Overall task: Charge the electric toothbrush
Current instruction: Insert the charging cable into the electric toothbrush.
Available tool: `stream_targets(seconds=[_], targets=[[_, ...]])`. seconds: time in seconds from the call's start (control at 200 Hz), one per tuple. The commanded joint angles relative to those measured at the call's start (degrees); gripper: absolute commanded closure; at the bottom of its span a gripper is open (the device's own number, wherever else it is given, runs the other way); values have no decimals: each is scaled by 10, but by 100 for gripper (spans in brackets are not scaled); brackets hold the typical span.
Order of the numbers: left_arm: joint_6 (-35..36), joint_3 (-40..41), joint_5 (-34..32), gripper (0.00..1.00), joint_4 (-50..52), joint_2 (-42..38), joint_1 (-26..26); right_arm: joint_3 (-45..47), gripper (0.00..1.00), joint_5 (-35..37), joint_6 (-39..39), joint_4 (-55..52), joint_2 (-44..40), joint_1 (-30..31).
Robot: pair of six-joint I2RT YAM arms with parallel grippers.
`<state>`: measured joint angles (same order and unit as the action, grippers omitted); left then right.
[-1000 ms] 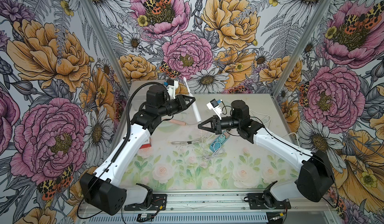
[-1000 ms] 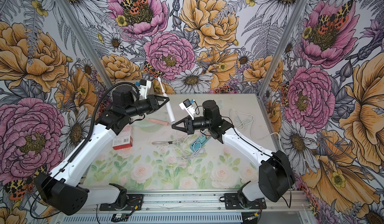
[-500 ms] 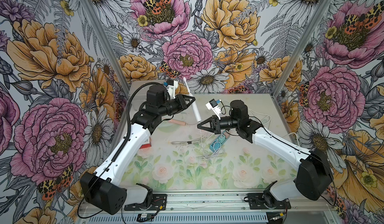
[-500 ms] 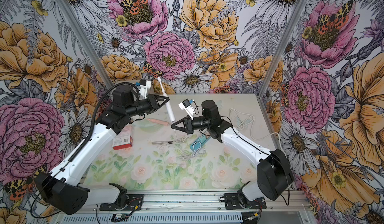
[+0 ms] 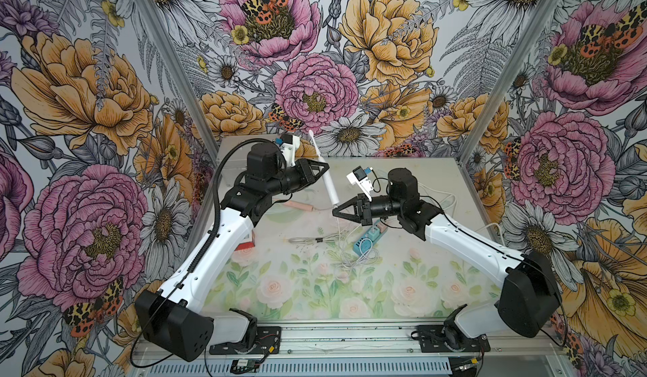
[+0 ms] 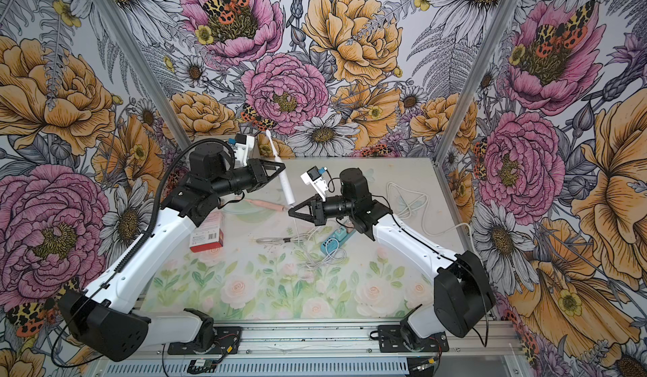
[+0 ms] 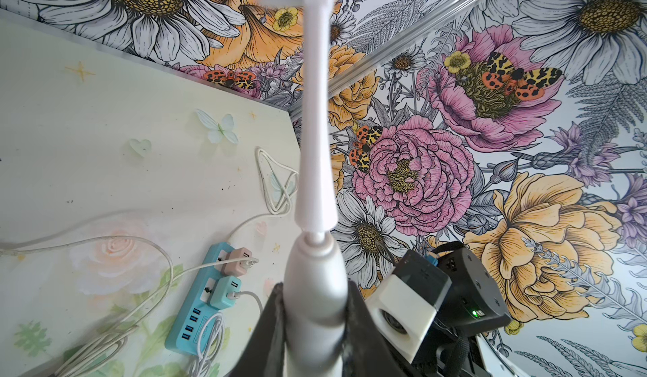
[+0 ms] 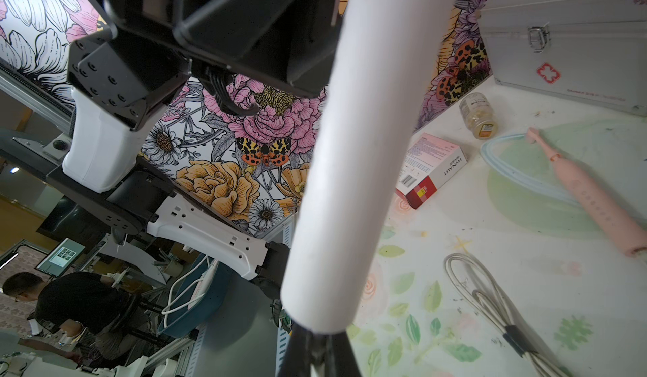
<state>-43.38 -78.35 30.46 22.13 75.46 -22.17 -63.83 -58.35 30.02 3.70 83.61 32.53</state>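
Left tool (image 5: 325,171) clamping white toothbrush (image 5: 329,187) mid-handle, holding it tilted in air over surface (image 5: 420,287) centre. Right tool (image 5: 336,210) pinching shut on charging cable (image 5: 339,223) plug, sitting just under handle base. Risk: plug missing port and skidding off; thin grip letting plug twist.

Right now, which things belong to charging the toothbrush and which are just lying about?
Job in hand:
white toothbrush, held by the left pincer
charging cable, pinched by the right pincer
blue power strip

Lying about:
pink toothbrush
red-and-white box
small jar
metal case
tied cable bundle
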Motion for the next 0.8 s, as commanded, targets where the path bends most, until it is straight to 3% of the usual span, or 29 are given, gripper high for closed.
stream_targets(seconds=[0.0, 0.796], targets=[[18, -9, 17, 100, 43, -10, 4, -28, 100, 23, -3, 45, -27, -11], [15, -26, -25, 100, 57, -4, -26, -58, 100, 37, 6, 39, 9, 8]])
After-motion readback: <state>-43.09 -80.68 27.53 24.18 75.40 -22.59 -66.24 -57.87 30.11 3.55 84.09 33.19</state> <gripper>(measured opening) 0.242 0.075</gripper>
